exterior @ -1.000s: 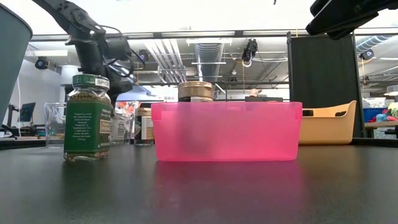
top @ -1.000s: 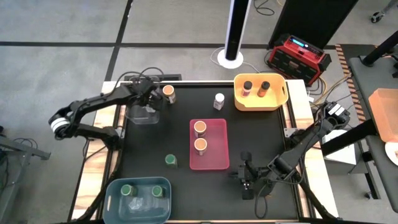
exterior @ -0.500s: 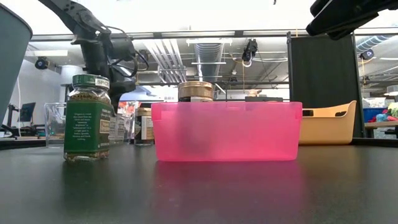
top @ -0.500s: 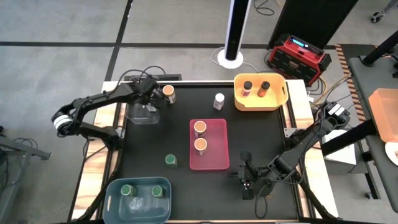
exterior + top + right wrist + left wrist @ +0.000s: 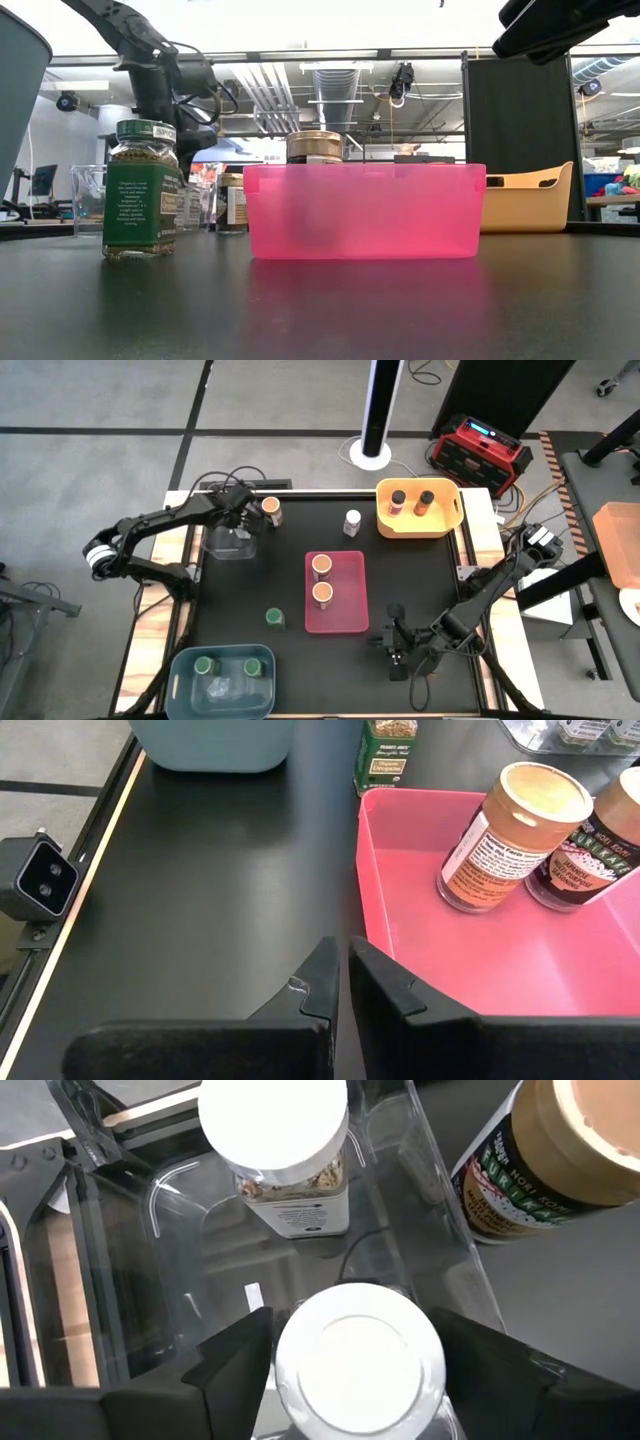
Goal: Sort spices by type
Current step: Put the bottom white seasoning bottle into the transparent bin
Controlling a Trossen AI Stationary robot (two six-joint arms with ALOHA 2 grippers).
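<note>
At the near edge of the black table sits the blue bin with two green-lid jars in it. The right gripper rests low near that edge, just beside the pink bin, and its two fingers are pressed together with nothing between them. One more green-lid jar stands alone on the table, between the blue bin and the pink bin. The pink bin holds two orange-lid jars side by side. Farther back, a small white-lid jar stands by itself. At the far side, the left gripper hangs over the clear bin, fingers spread around a white-lid jar and holding it. Another white-lid jar stands inside the clear bin. An orange-lid jar stands just outside that bin. The yellow bin at the far right holds two dark-lid jars.
</note>
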